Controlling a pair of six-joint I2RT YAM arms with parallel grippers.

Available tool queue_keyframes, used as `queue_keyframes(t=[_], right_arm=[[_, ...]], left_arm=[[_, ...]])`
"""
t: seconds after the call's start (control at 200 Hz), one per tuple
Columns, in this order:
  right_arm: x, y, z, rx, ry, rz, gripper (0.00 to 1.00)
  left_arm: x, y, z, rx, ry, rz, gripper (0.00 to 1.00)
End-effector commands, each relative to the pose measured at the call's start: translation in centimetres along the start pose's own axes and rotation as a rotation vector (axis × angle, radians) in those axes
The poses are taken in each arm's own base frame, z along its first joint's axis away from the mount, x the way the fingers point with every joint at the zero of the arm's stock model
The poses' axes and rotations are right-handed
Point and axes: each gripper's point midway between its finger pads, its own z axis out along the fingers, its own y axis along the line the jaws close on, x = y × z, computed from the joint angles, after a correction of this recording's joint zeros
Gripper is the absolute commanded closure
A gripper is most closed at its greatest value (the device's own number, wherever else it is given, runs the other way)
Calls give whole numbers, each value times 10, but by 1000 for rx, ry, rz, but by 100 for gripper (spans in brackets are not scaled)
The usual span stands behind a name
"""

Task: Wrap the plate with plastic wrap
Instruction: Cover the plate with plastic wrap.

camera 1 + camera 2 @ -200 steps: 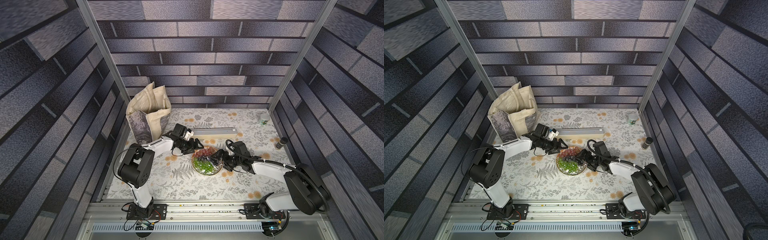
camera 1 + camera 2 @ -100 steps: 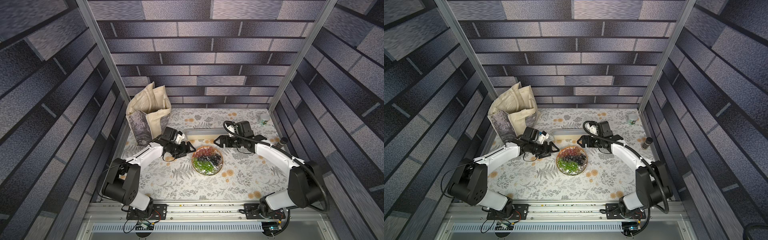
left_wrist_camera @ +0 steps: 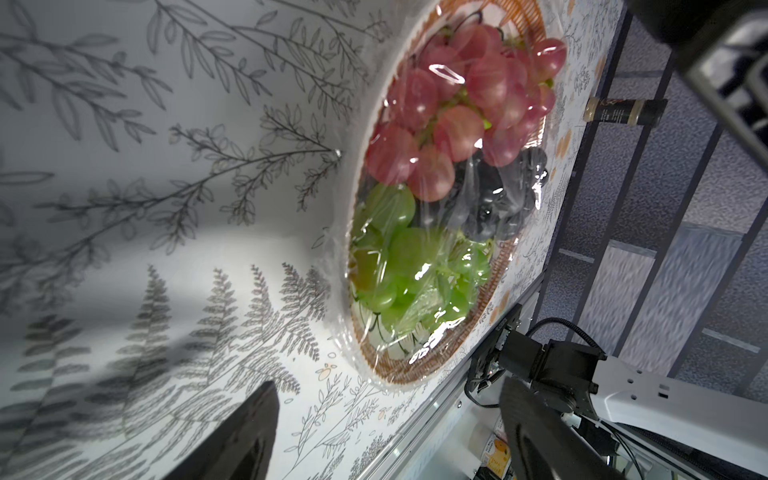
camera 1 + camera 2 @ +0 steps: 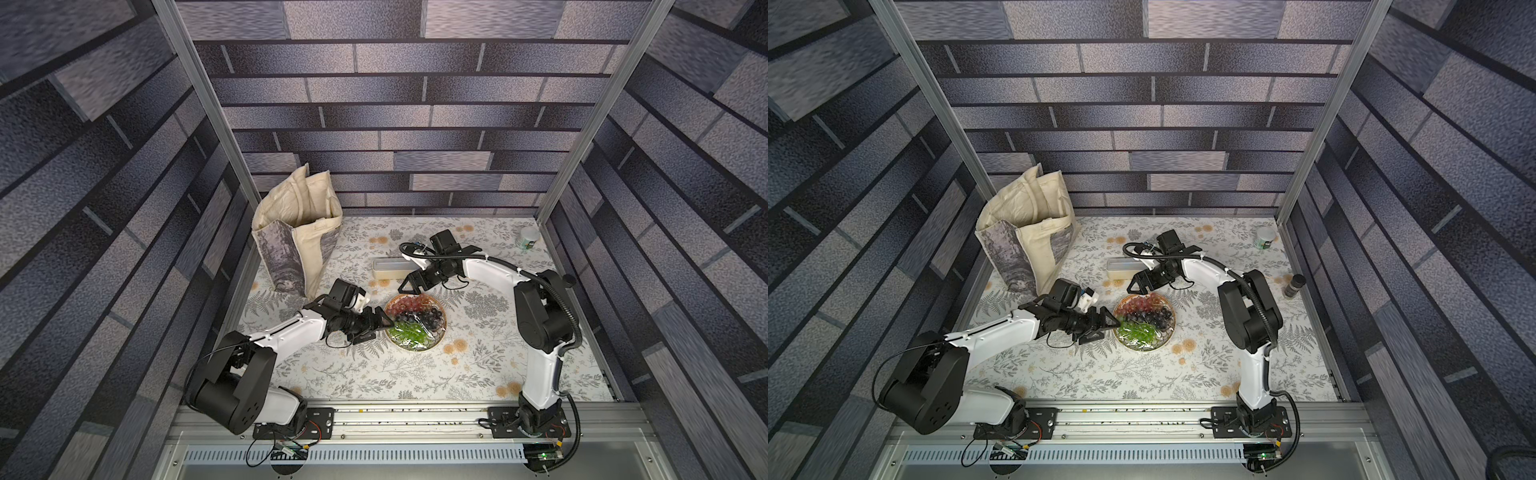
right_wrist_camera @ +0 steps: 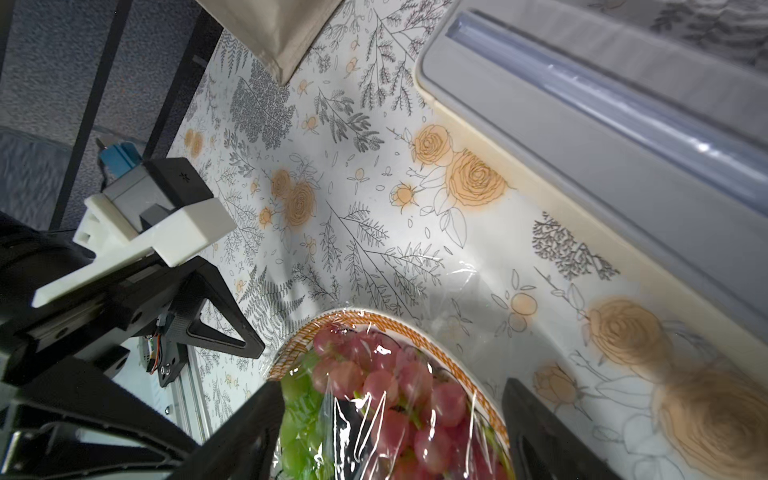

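The left gripper sits low at the plate's 9 o'clock edge. Its fingers are spread with nothing between them, and its wrist view shows the wrapped plate of grapes just ahead. The right gripper hangs at the plate's 12 o'clock, between the plate and the box. Its fingers are also spread and empty, and clear of the rim.

The plate lies near the middle of the table, and the plastic wrap is already on it. The film is stretched, creased and shiny over the red, green and dark grapes, and it runs down past the rim onto the cloth. No sheet can be seen running back to the box at 11 o'clock, so the piece looks cut free.

I judge the covering itself done. What is probably left is pressing or tucking the loose edge around the rim. The pictures do not show how well the edge is sealed on the 3 o'clock side.
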Motion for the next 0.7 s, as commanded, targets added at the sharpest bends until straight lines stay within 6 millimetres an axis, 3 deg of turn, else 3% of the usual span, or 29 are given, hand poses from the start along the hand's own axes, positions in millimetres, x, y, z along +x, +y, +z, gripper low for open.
queue_keyframes(t=[0.0, 0.331, 0.691], right_arm=[[6, 5, 12, -61, 46, 3, 16], [19, -19, 31, -21, 104, 26, 14], [37, 0, 25, -102, 136, 109, 12]], left_arm=[[-1, -7, 8, 36, 4, -7, 16], [4, -4, 23, 37, 34, -22, 18], [10, -8, 33, 60, 64, -22, 19]])
